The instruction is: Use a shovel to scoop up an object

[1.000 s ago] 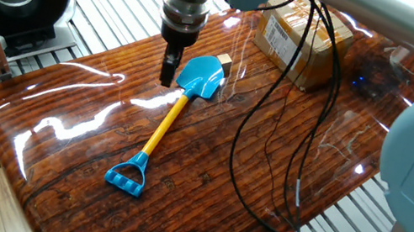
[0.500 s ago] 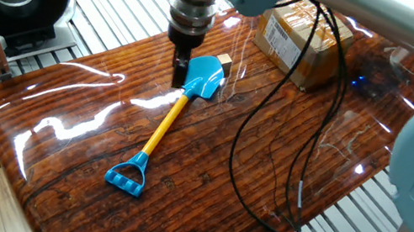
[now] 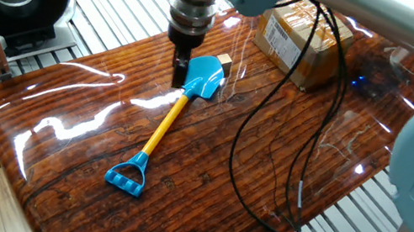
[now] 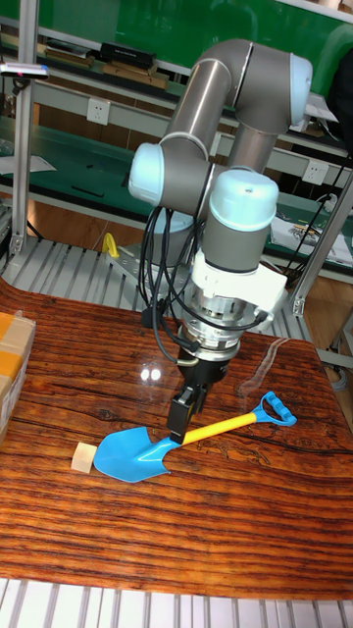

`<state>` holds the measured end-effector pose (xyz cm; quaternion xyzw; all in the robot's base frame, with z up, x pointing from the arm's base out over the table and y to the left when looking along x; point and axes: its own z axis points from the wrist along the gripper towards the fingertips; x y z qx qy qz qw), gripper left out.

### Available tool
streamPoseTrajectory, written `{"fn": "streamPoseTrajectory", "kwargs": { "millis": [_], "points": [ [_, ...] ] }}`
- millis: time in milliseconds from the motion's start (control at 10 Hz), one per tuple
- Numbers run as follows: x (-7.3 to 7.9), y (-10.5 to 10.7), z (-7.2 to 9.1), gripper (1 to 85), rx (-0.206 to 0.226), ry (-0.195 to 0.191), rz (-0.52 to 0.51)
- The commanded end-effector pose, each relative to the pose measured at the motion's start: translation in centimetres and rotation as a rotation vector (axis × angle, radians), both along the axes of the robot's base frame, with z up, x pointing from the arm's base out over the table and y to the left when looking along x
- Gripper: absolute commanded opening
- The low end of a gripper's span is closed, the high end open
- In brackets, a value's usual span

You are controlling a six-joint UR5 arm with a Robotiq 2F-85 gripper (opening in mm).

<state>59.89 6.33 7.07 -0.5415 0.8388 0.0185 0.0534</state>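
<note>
The gripper has shifted slightly right in the last half second; over the full second the gripper (image 3: pixel 180 73) has moved right, toward the blade. Shovel (image 3: pixel 162 125): flat on wooden table (image 3: pixel 203 184), gripper at blade–shaft junction, jaw spacing indiscernible. Object (image 4: pixel 85 457): tan cube just beyond blade tip. Cardboard box (image 3: pixel 302 35): far table edge.

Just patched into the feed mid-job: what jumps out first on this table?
The bright blue and yellow shovel lies flat across the middle of the glossy wood-grain table, with the gripper poised right at the neck where shaft meets blade. A tiny tan wooden cube sits just off the blade's tip, not yet scooped. A taped cardboard box stands at the table's far edge, and loose black cables hang from the robot arm.
</note>
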Motion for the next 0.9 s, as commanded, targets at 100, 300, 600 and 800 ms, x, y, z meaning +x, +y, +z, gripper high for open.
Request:
{"fn": "streamPoseTrajectory", "kwargs": {
  "millis": [100,300,600,800],
  "points": [
    [0.7,-0.2,0.1,73.7,-0.038,-0.045,0.159],
    [-0.2,1.1,0.0,73.7,-0.041,-0.036,0.221],
    [-1.1,3.0,0.3,73.7,0.006,-0.034,0.337],
    [-0.7,2.8,0.3,72.7,-0.007,-0.051,0.355]
  ]
}}
